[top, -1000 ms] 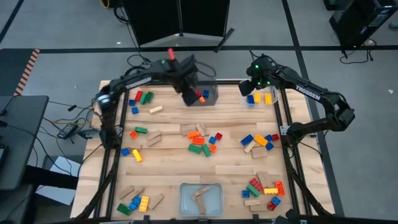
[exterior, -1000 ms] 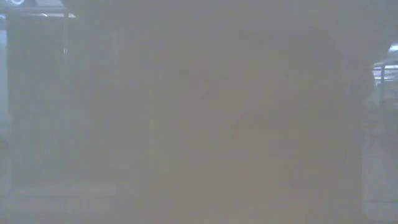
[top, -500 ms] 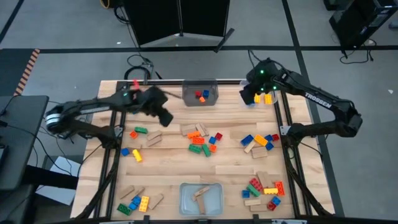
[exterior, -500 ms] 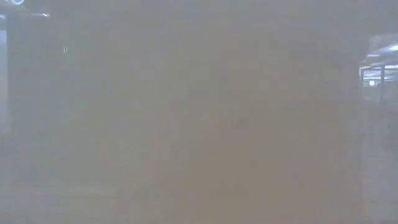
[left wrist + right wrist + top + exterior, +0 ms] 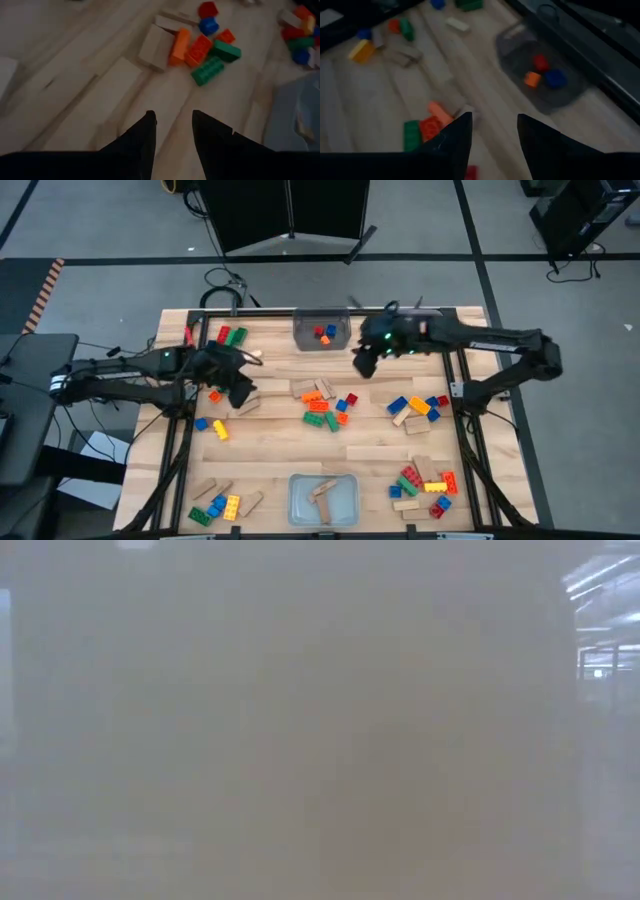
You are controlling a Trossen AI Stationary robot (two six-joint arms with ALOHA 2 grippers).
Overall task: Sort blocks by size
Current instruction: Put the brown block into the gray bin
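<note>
Swinging both arms off the back edge: my left gripper [image 5: 238, 385] is now over the left-side blocks [image 5: 325, 404], jaws slightly apart, empty; right gripper [image 5: 366, 360], also parted and empty, nears the bin [image 5: 322, 333] with three small bricks. Next pick pending.

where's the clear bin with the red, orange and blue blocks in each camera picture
High view: the bin sits at the table's far edge, middle, between the two grippers.
Low view: not visible; the picture is a blank haze.
Left wrist view: not in it.
Right wrist view: the bin lies ahead of the fingers, holding three small blocks.
Shared landmark: the central pile of blocks.
</note>
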